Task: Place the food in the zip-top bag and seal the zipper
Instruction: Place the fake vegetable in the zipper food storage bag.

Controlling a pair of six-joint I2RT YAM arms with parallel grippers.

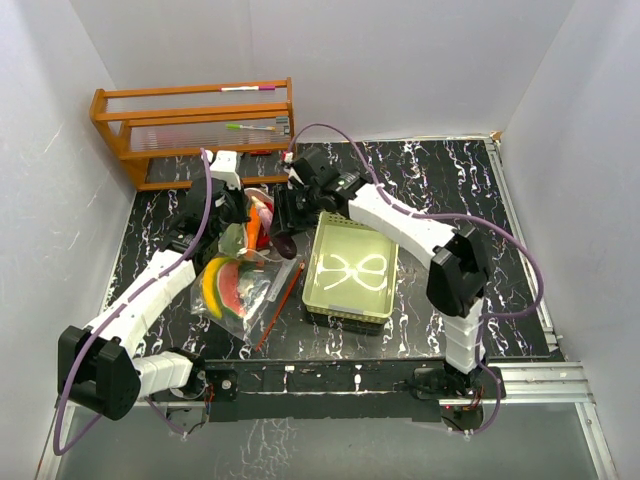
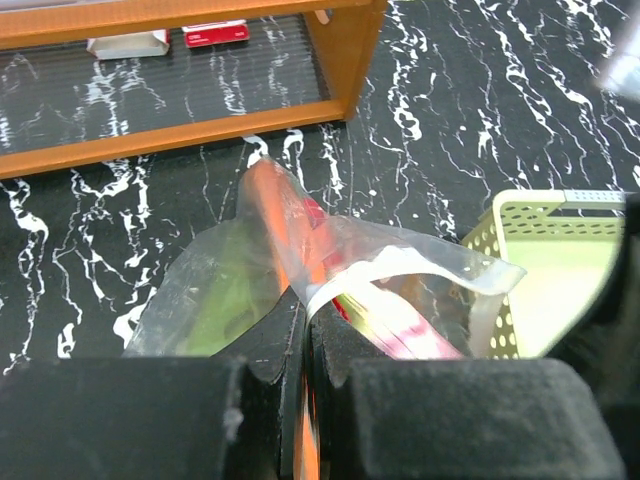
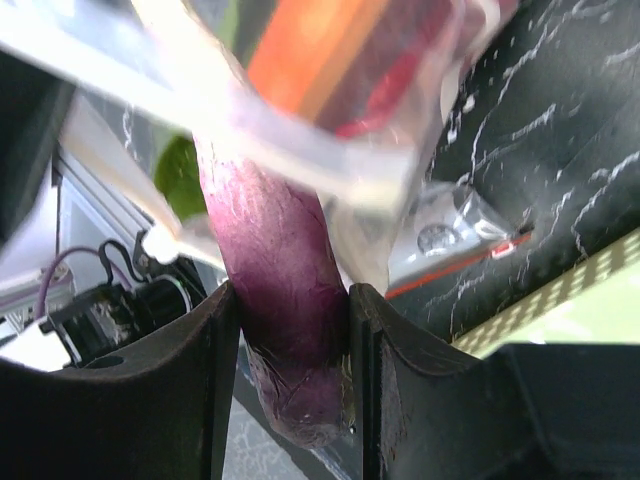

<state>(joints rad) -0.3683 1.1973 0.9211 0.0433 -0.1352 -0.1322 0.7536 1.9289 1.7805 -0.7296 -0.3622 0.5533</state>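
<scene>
- left gripper (image 2: 303, 345) pinched tight on the clear lip of the zip-top bag (image 2: 420, 270), holding the mouth lifted; bag body hangs between the arms
- right gripper (image 3: 292, 320) clamped round the middle of the purple aubergine (image 3: 285, 270); its far end is against the film at the bag mouth, not clearly inside
- risk: aubergine nose catches the lip and folds it closed, or drags the film out of the left pinch; slick film, small bite
- risk: long piece held mid-body may pivot in the jaws when pushed
- risk: bag looks bulky already; contents could block entry; zipper not yet sealed
- count: bag, one; aubergine, one; banana (image 1: 212, 285), one, and watermelon slice (image 1: 232, 285), one, both inside the bag on the table; basket (image 1: 350, 312), one; thin red strip (image 1: 282, 303) beside that bag, one, identity unclear
</scene>
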